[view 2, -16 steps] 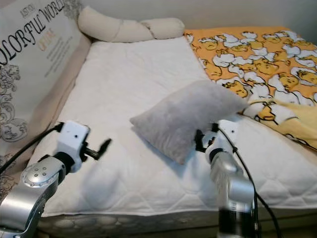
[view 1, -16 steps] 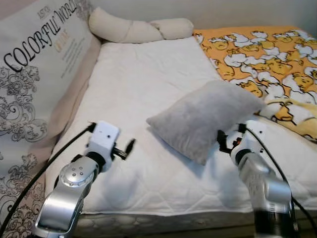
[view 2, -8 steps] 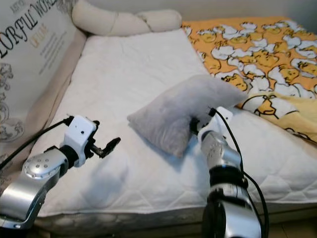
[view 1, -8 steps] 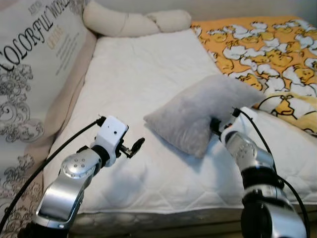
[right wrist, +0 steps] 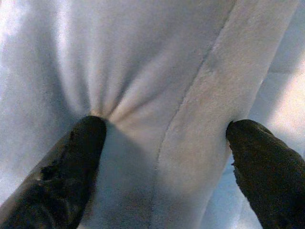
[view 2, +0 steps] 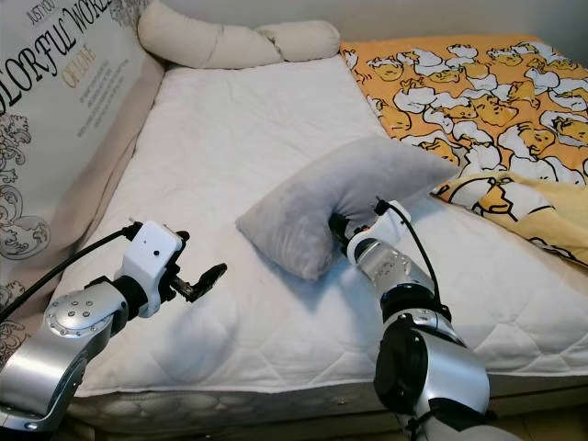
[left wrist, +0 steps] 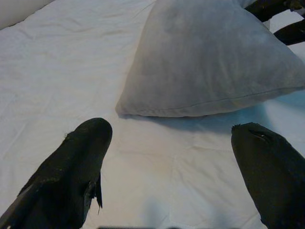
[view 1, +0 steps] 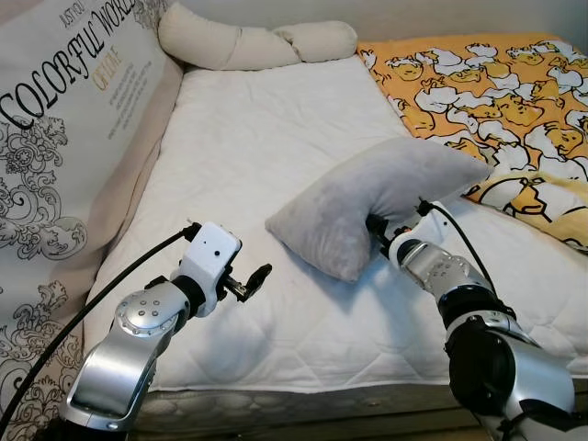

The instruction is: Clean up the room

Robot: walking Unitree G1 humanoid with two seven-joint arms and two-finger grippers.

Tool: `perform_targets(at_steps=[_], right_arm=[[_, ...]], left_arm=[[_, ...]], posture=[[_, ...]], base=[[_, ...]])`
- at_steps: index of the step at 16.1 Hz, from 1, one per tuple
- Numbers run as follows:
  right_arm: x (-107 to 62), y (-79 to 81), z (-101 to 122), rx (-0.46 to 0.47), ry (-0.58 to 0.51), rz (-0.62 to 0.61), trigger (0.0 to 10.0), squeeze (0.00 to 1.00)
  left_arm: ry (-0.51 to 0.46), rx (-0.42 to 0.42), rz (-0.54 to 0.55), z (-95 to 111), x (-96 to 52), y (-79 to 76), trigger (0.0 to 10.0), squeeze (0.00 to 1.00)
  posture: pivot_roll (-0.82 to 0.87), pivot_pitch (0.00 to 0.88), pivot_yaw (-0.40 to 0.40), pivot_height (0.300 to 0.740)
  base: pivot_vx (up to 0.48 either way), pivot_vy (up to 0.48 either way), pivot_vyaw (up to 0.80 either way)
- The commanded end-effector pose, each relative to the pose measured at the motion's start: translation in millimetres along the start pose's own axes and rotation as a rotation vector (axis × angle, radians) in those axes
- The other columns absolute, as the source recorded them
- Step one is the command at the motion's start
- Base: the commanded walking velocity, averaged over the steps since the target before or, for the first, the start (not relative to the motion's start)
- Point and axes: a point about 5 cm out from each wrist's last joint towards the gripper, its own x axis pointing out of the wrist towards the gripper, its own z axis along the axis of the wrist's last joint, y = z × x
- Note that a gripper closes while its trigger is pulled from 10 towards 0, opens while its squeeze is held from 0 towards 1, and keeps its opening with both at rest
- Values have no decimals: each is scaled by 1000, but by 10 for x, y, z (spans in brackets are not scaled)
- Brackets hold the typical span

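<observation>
Now the right end effector presses into the grey pillow's edge on the bed; at nine o'clock, the left end effector hovers released.

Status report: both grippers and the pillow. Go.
Right gripper open, pressing into the edge of the grey pillow, fabric puckered at its fingers. Left gripper open, over the white mattress, short of the pillow. Nothing between them.

Grey pillow: plush, soft, rectangular; lies on the white mattress near the front edge, bent into an arch, its near edge pushed in and puckered; one corner points toward the left gripper; far end sits just beside the yellow duck-print blanket.
</observation>
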Motion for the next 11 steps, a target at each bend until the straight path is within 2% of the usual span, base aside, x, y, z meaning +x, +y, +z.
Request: perform_targets(at_steps=[1, 11], right_arm=[[23, 78, -80, 73, 24, 33, 0, 0], [38, 43, -147, 79, 24, 5, 0, 0]], left_arm=[[-9, 16, -1, 26, -7, -15, 10000, 0], [-18, 13, -6, 43, 32, -38, 10000, 0]], posture=[[-71, 0, 41, 740], [-83, 0, 38, 740]], base=[[0, 0, 0], [0, 0, 0]])
